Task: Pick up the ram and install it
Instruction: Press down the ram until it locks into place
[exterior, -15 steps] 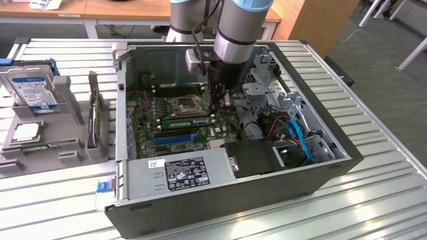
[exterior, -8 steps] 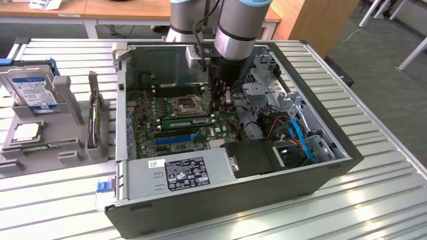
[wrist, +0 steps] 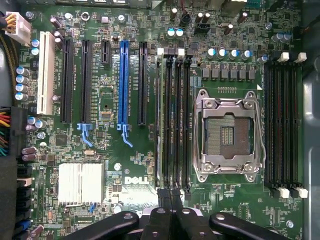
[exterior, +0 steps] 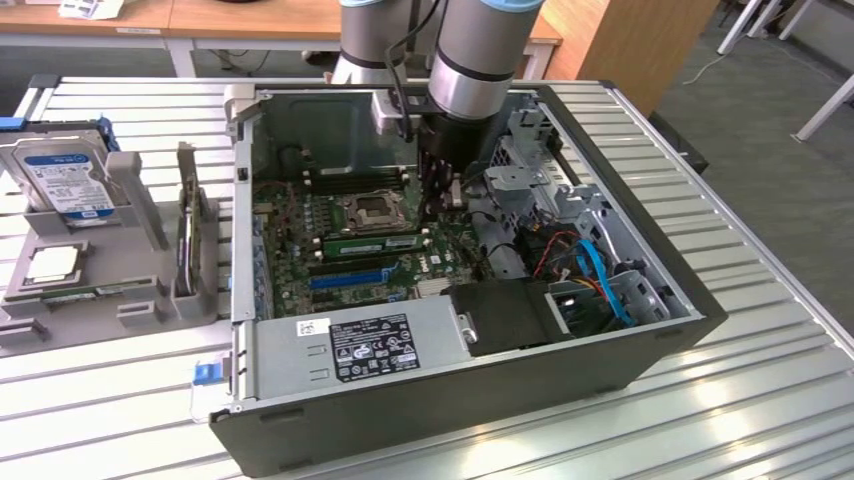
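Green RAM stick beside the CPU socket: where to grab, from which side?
Pinch the long green RAM stick across its flat faces at the top edge, probably coming straight down through the open side of the dark grey computer case: it stands on its long edge, faces upright.

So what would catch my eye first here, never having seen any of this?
Probably the open computer case lying on the slatted table, with the robot arm reaching down into it. Its gripper is shut over the green motherboard, by the memory slots beside the empty processor socket. A hard drive stands at the exterior view's left.
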`<state>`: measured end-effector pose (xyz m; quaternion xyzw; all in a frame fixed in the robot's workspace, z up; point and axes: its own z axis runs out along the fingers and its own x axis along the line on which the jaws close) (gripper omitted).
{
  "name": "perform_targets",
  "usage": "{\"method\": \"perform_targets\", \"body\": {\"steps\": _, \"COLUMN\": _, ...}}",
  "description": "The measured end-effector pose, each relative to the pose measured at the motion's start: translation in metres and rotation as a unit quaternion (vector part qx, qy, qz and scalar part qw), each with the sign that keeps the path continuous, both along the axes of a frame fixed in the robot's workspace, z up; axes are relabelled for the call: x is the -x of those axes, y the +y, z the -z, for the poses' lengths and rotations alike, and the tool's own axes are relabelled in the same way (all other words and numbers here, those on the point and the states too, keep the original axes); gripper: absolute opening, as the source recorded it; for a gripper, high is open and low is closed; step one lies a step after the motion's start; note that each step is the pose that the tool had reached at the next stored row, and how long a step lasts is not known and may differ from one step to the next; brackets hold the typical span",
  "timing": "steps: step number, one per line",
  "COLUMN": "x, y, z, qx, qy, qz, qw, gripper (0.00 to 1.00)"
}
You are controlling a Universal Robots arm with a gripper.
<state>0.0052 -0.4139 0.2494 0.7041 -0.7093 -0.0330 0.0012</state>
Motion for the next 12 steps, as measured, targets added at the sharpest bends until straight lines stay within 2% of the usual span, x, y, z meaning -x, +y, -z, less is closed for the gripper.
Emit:
{"method": "perform_targets", "body": {"steps": 8, "x": 0.0006, "y": 0.0, "z": 0.0, "qx": 0.0, "qy": 0.0, "qz": 0.0, "qw": 1.0, "gripper": 0.1}}
{"method": "perform_targets", "body": {"steps": 12, "x": 0.008, "y": 0.0, "z": 0.0, "qx": 0.0, "qy": 0.0, "qz": 0.0, "qw": 1.0, "gripper": 0.1}}
